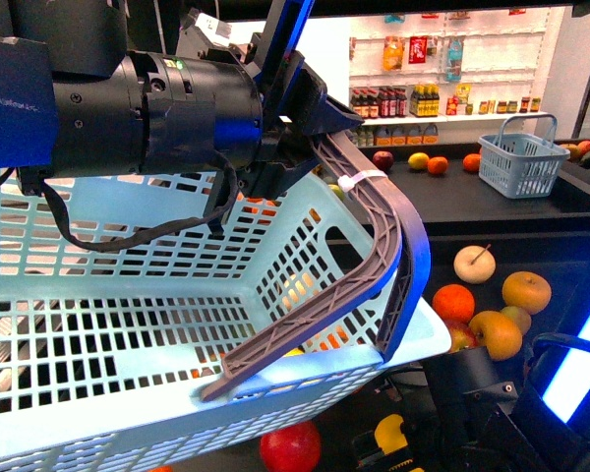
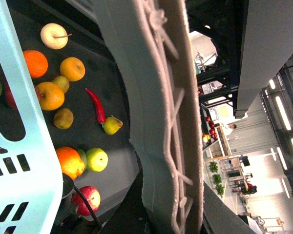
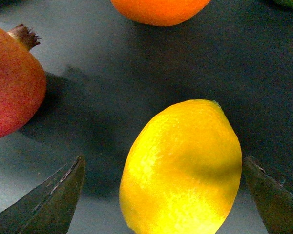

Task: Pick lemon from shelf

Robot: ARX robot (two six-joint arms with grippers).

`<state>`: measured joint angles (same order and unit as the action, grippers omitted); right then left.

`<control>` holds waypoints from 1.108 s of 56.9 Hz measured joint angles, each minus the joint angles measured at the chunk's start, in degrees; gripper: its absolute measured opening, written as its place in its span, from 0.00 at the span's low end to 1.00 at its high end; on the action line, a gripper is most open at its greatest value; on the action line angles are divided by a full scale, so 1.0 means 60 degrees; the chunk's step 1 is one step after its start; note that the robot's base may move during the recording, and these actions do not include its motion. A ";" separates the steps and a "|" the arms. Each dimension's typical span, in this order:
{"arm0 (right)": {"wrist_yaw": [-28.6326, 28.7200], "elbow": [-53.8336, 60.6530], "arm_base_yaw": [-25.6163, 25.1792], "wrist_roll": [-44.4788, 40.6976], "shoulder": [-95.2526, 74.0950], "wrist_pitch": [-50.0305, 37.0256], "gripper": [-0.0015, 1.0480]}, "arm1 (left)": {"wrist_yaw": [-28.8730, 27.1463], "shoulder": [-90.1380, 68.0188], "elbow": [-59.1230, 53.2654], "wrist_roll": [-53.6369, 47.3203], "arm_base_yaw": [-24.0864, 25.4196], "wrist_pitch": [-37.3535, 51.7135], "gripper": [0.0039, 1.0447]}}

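In the right wrist view the lemon [image 3: 180,168], bright yellow and oval, lies on the shelf's dark tray [image 3: 112,83]. My right gripper [image 3: 163,163] is open and straddles it, with one dark fingertip [image 3: 58,195] on each side and a gap left at both. In the front view my left gripper [image 1: 300,128] is shut on the brown basket handle [image 1: 374,226] and holds the pale blue basket [image 1: 128,374] up in front of the shelf [image 1: 452,202]. The handle [image 2: 156,122] fills the left wrist view. My right arm [image 1: 477,388] shows at the lower right.
A red pomegranate [image 3: 12,83] and an orange [image 3: 158,9] lie close to the lemon. Oranges, golden apples and a pale fruit [image 1: 474,264] crowd the lower tray, along with a red chilli [image 2: 96,105]. A grey basket [image 1: 521,162] stands on the upper tier. Bottle racks [image 1: 442,69] line the back.
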<state>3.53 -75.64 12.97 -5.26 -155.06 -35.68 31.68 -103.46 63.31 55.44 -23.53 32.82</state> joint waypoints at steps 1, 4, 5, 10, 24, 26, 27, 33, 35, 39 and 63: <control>-0.0018 -0.0058 0.0004 0.0000 -0.0047 0.0033 0.93 | 0.0004 0.0000 0.0000 0.0000 0.0000 0.0000 0.09; -0.0033 -0.0157 0.0015 -0.0026 -0.0124 0.0087 0.93 | 0.0004 0.0000 0.0000 0.0004 0.0000 0.0000 0.09; -0.0036 -0.0178 0.0018 -0.0029 -0.0138 0.0098 0.93 | 0.0004 0.0000 0.0000 0.0004 0.0000 0.0000 0.09; -0.0135 -0.0353 0.0047 -0.0062 -0.0262 0.0171 0.93 | 0.0004 0.0000 0.0000 0.0000 0.0000 0.0000 0.09; -0.0047 -0.0481 0.0062 -0.0066 -0.0430 0.0219 0.74 | 0.0000 0.0000 0.0000 0.0000 0.0000 0.0000 0.09; -0.0029 -0.0477 0.0062 -0.0066 -0.0430 0.0240 0.70 | 0.0000 0.0000 0.0000 0.0000 0.0000 0.0000 0.09; -0.0015 -0.0477 0.0066 -0.0069 -0.0426 0.0273 0.68 | 0.0000 0.0000 0.0000 0.0000 0.0000 0.0000 0.09; 0.0025 -0.0441 0.0058 -0.0084 -0.0404 0.0328 0.68 | 0.0004 0.0000 0.0000 0.0000 0.0000 0.0000 0.09; 0.0044 -0.0386 0.0051 -0.0084 -0.0375 0.0324 0.68 | 0.0004 0.0000 0.0000 0.0004 0.0000 0.0000 0.09; 0.0062 -0.0266 0.0025 -0.0095 -0.0321 0.0324 0.68 | 0.0004 0.0000 0.0000 0.0000 0.0000 0.0000 0.09; 0.0401 0.2131 -0.1406 -0.0933 0.2022 -0.0801 0.68 | 0.0000 0.0000 0.0000 0.0000 0.0000 0.0000 0.09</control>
<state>5.93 -62.85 4.54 -10.85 -142.93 -40.49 31.68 -103.46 63.31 55.44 -23.53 32.82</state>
